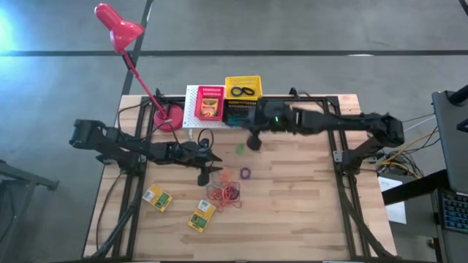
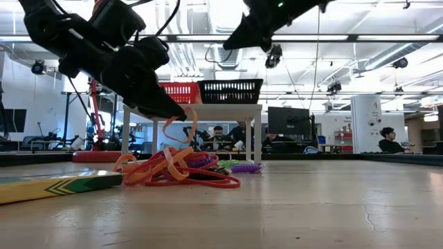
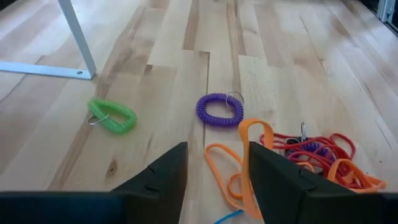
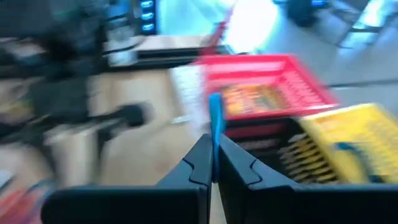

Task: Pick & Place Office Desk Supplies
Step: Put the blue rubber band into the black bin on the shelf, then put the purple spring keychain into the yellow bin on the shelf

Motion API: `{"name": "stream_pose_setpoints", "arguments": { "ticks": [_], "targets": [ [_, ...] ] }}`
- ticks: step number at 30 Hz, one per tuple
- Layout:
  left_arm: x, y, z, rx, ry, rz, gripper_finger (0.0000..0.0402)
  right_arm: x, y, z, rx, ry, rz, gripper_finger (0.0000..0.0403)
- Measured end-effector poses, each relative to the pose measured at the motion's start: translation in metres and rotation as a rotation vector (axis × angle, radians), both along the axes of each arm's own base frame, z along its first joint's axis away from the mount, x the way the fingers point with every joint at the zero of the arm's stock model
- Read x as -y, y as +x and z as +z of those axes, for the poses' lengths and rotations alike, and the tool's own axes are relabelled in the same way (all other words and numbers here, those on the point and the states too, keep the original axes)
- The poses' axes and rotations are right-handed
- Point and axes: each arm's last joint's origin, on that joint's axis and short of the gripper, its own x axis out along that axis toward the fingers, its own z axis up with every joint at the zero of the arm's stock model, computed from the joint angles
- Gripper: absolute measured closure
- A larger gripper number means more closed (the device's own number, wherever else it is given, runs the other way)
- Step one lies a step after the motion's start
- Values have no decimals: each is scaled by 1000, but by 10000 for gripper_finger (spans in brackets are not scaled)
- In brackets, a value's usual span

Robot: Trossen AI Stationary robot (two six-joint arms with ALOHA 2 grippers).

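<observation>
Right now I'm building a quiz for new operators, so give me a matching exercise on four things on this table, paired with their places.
Things:
1. purple coil ring
2. green coil ring
3. blue band
4. crayon box

Places:
A. pinched in the shut right gripper
B. lying in the red basket
C. on the wood near the white rack leg
D. beside the orange rubber band pile, ahead of the left gripper

Pairs: 1-D, 2-C, 3-A, 4-B
</observation>
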Motion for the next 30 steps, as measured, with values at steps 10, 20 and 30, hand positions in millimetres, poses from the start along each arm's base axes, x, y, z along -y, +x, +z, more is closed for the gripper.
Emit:
{"name": "stream_pose_setpoints", "arguments": {
  "ticks": [10,20,30],
  "targets": [
    [0,0,0,2,-4,2,258,68,12,-5,-178,171,19,392],
    [0,-1,-1,-5,-5,3,283,73,22,-14,-281,249,-9,372],
    [0,-1,-1,-4,-11,6,284,72,7,5,-275,164,-106,273]
  ]
}}
